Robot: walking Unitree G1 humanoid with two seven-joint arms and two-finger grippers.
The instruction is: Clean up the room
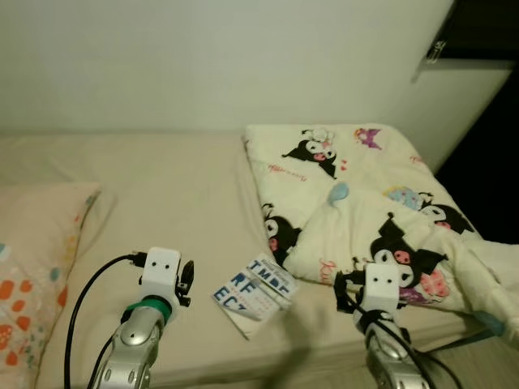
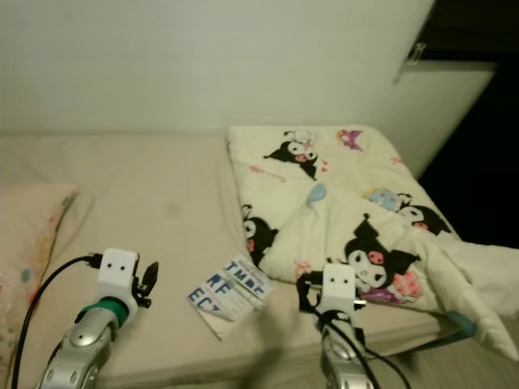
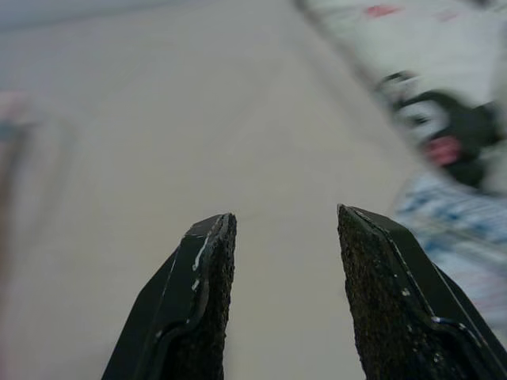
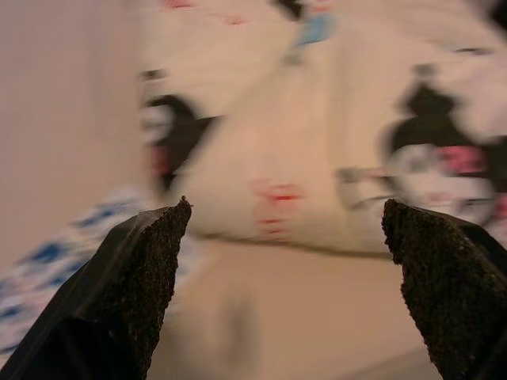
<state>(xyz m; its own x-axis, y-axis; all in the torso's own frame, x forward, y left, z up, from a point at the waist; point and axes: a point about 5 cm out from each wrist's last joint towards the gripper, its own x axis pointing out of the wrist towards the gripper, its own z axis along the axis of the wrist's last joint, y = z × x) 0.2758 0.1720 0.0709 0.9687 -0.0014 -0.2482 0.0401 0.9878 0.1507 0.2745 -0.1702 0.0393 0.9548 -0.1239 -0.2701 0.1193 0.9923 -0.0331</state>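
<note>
A cream blanket (image 1: 365, 203) printed with black cartoon figures lies crumpled on the right half of the bed. A small white cloth with blue letters (image 1: 253, 293) lies flat near the bed's front edge, touching the blanket's lower corner. My left arm (image 1: 154, 304) is raised over the front edge, left of the lettered cloth. My left gripper (image 3: 285, 218) is open above bare sheet, holding nothing. My right arm (image 1: 381, 304) is up just in front of the blanket. My right gripper (image 4: 285, 206) is wide open, facing the blanket's edge (image 4: 317, 182), with the lettered cloth (image 4: 47, 269) off to one side.
The bed's beige sheet (image 1: 170, 203) is bare in the middle. A pillow with orange flowers (image 1: 32, 275) lies at the left. A white wall (image 1: 203, 65) runs behind the bed. A dark gap (image 1: 486, 162) opens at the right, where the blanket hangs over the bed's corner.
</note>
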